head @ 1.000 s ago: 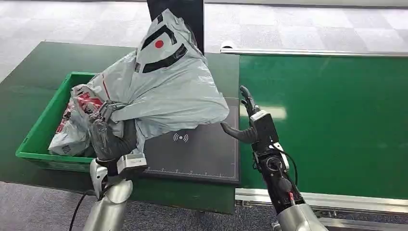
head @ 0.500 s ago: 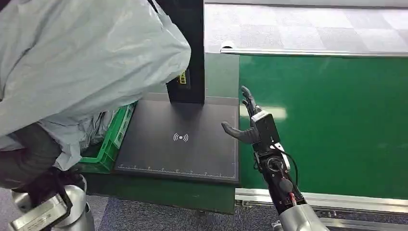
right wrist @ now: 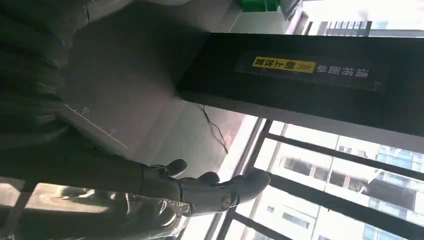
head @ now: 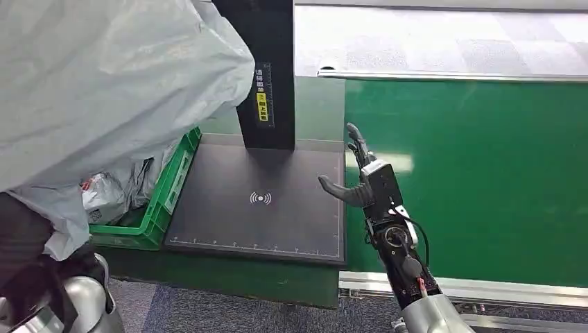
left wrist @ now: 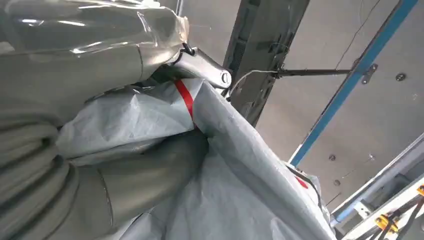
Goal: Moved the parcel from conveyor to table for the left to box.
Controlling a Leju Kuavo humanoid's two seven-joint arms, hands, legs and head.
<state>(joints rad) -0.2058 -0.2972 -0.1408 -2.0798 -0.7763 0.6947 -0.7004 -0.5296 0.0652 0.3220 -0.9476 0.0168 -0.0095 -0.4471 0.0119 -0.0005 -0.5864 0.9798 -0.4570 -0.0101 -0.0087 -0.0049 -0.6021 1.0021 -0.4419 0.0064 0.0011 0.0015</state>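
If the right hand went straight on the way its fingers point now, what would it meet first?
Probably nothing soon. The right hand points away from the robot along the edge of the green conveyor; that path looks free, though depth is unclear.

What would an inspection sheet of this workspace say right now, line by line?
Surface: dark scanner pad on a green table, green conveyor belt alongside.
Job's things: large grey plastic parcel bag held up; green plastic crate with bagged parcels inside.
Clutter: nothing seen.
Hands: left hand grips the bag; right hand open at the pad's edge.
Cables: black cable on the right forearm.
Surroundings: black scanner post, grey carpet.
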